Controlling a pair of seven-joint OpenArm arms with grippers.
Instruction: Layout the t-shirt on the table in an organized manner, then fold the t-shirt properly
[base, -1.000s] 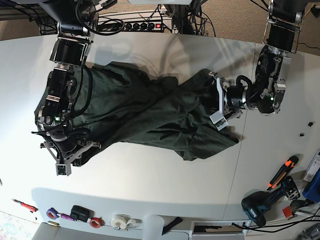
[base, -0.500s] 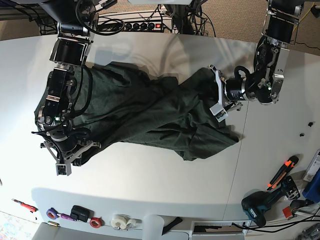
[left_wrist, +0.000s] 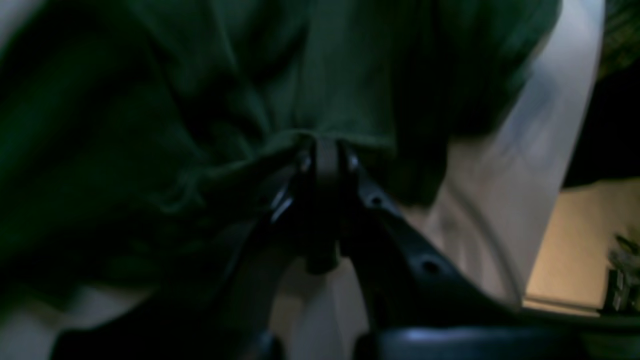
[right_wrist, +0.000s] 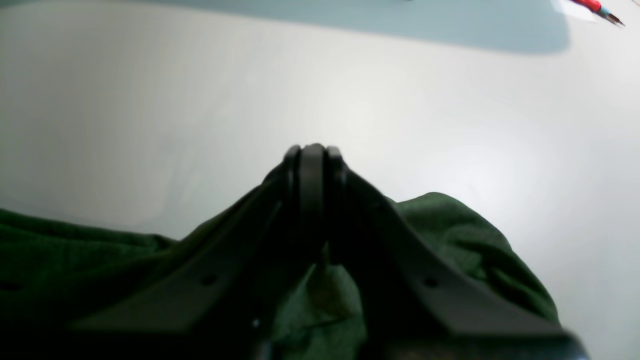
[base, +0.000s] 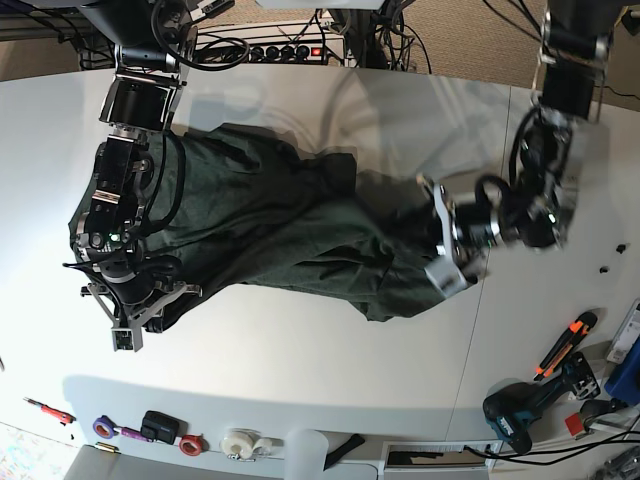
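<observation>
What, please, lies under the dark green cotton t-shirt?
Under the crumpled dark green cotton t-shirt only the smooth white table shows around its edges; anything beneath the cloth is covered.

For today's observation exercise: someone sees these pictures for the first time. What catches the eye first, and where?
A crumpled dark green t-shirt sprawls across the middle of the white table. A black robot arm pinches it at each end: the left gripper on the base view's right, the right gripper on its left. Tape rolls line the near edge.

Base looks straight down; both wrist views sit close behind end effectors.
</observation>
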